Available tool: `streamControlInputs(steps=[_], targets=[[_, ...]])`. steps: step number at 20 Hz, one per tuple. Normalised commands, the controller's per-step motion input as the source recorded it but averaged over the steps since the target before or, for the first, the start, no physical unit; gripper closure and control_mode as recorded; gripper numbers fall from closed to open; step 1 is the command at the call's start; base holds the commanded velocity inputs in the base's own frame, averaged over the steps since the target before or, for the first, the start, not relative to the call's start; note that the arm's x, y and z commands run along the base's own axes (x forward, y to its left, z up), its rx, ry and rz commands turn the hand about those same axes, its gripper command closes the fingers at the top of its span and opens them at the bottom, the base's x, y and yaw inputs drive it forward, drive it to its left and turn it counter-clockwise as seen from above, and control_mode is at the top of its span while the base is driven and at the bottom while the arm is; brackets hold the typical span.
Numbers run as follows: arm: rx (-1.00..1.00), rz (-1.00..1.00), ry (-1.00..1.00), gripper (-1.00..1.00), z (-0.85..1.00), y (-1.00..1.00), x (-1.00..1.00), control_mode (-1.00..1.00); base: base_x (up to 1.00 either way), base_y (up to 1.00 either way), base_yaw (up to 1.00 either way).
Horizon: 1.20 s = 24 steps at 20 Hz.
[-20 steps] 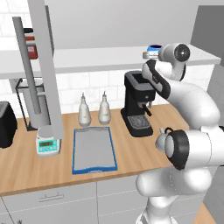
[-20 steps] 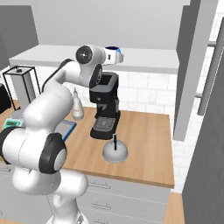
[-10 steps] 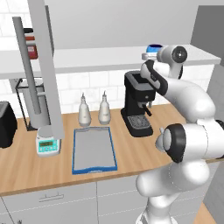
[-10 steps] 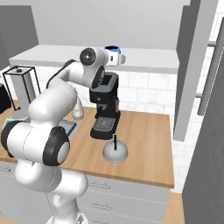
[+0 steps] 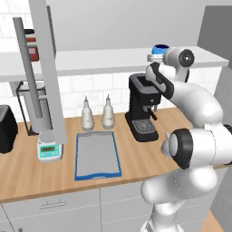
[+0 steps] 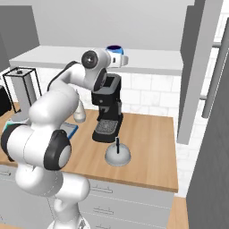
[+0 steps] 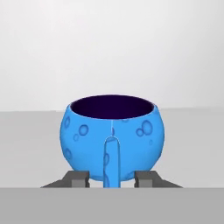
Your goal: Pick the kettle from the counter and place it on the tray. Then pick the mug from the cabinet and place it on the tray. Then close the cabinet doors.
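I had the gripper raised to the cabinet shelf and lined up on the blue mug; in the hand view the mug stood upright dead ahead, its handle facing me at six o'clock of its body, dropping between the two finger tips; the tips stood apart at roughly five and seven o'clock of the mug's base, spread wide with nothing yet clamped, so I judged the hand open and holding nothing; whether the tips touched the mug I could not tell. The tray lay bare on the wooden counter, at about eight o'clock of the coffee machine in the left base view; the kettle sat on the counter in front of that machine in the right base view, well apart from the tray; so as I read it, the kettle step was not done, the mug was only being approached, and the cabinet doors stood open; by my judgement nearly the whole task remained.
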Motion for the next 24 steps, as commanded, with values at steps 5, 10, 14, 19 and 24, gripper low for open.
streamControlInputs(steps=[5, 10, 14, 19, 24], targets=[[0.0, 0.0, -0.09, 1.0, 0.0, 0.0, -0.2, -1.0, 0.0, 0.0, 0.0], [0.0, 0.0, -0.03, 1.0, 0.0, 0.0, -0.17, -1.0, 0.0, 0.0, 0.0], [0.0, 0.0, 0.0, 1.0, 0.0, 0.01, -0.17, -1.0, 0.0, 0.0, 0.0], [0.0, 0.0, -0.01, 1.0, 0.0, 0.03, -0.29, -1.0, 0.0, 0.0, 0.0], [0.0, 0.0, -0.02, 1.0, 0.0, 0.05, -0.42, -1.0, 0.0, 0.0, 0.0]])
